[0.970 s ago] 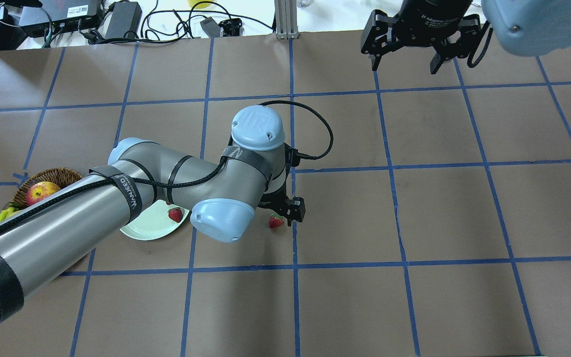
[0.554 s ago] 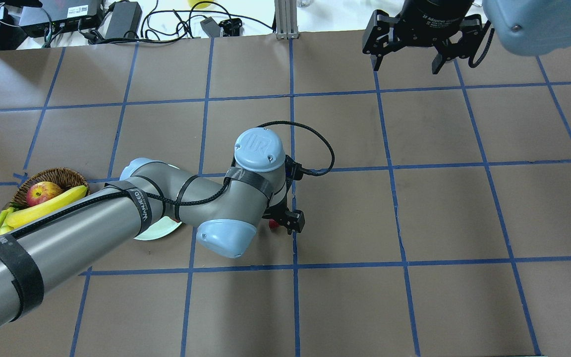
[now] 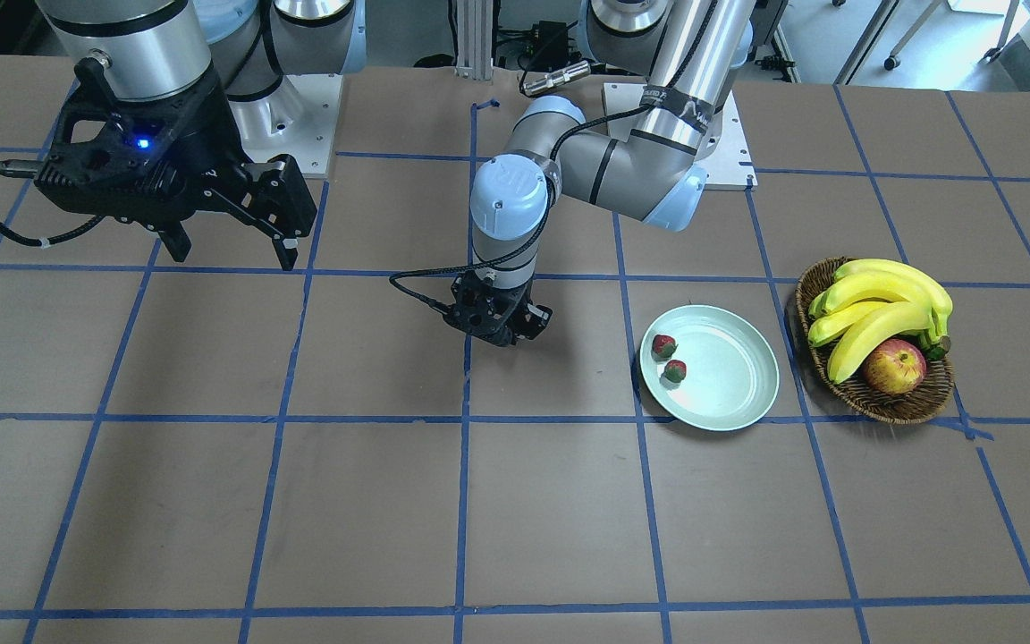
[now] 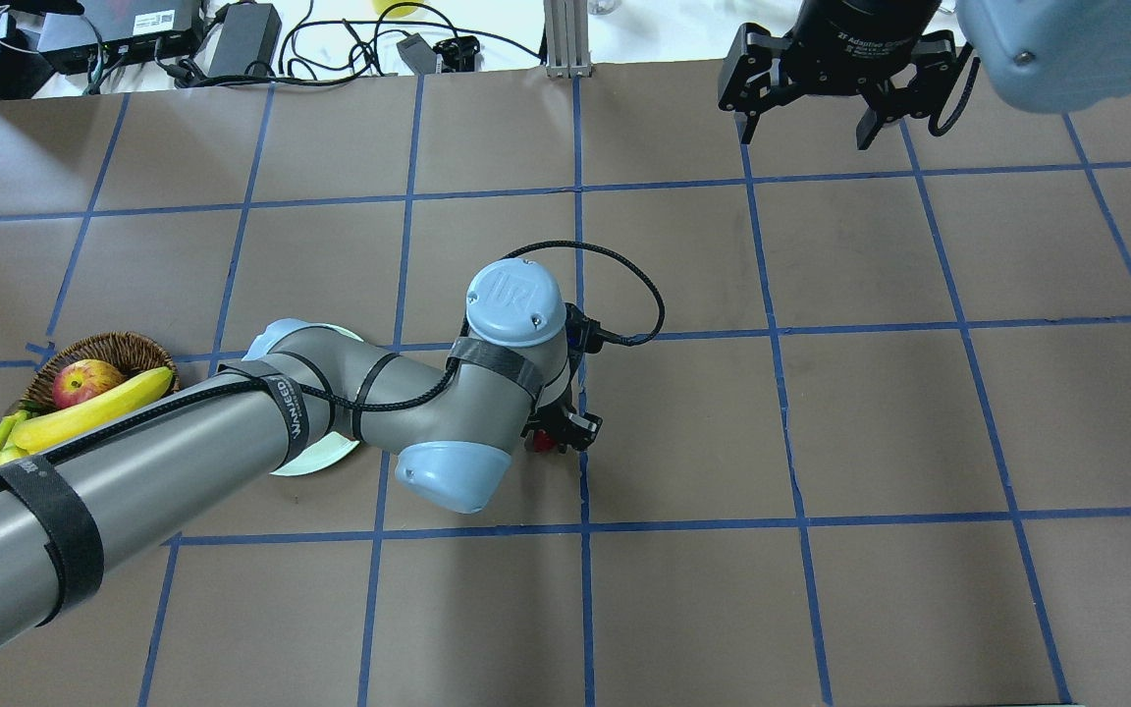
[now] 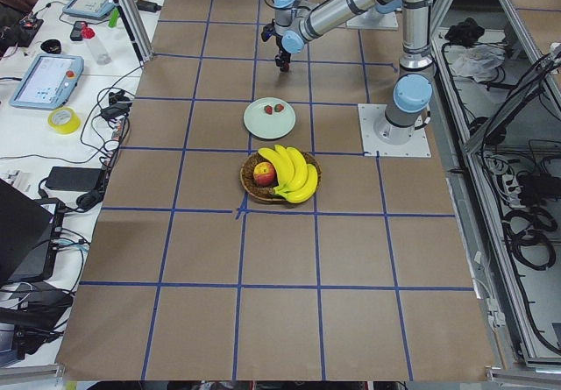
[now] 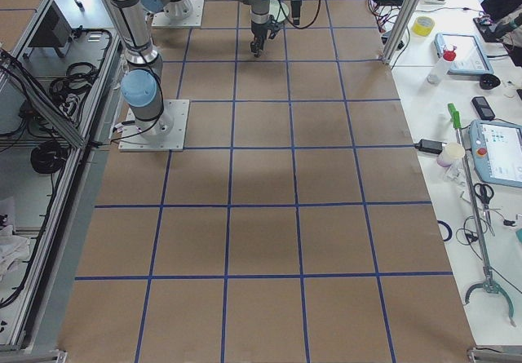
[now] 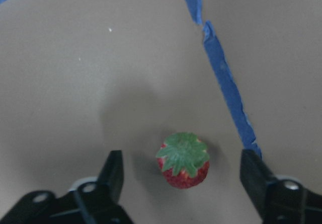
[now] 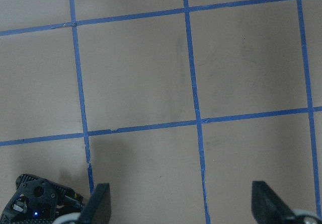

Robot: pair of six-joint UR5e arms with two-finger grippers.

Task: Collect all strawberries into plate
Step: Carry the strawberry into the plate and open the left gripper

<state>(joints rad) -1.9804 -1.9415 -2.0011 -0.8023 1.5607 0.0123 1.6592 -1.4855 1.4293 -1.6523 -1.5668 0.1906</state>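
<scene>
My left gripper (image 7: 182, 172) is open and low over the table, with one strawberry (image 7: 183, 159) upright between its fingers and touching neither. In the overhead view this strawberry (image 4: 543, 441) peeks out red under the left gripper (image 4: 556, 437); in the front view the left gripper (image 3: 497, 326) hides it. The mint-green plate (image 3: 730, 380) holds two strawberries, one (image 3: 663, 345) and another (image 3: 675, 370), near its rim. In the overhead view my arm covers most of the plate (image 4: 315, 458). My right gripper (image 3: 233, 258) is open and empty, raised at the far side, and also shows overhead (image 4: 806, 135).
A wicker basket (image 3: 877, 398) with bananas (image 3: 873, 304) and an apple (image 3: 893, 367) stands beside the plate, on the side away from the left gripper. Blue tape lines (image 7: 226, 83) grid the brown table. Cables and devices (image 4: 232, 39) lie beyond the far edge.
My left arm has swung and lowered, bringing the open gripper down around the strawberry on the table. The right gripper has hardly moved.
</scene>
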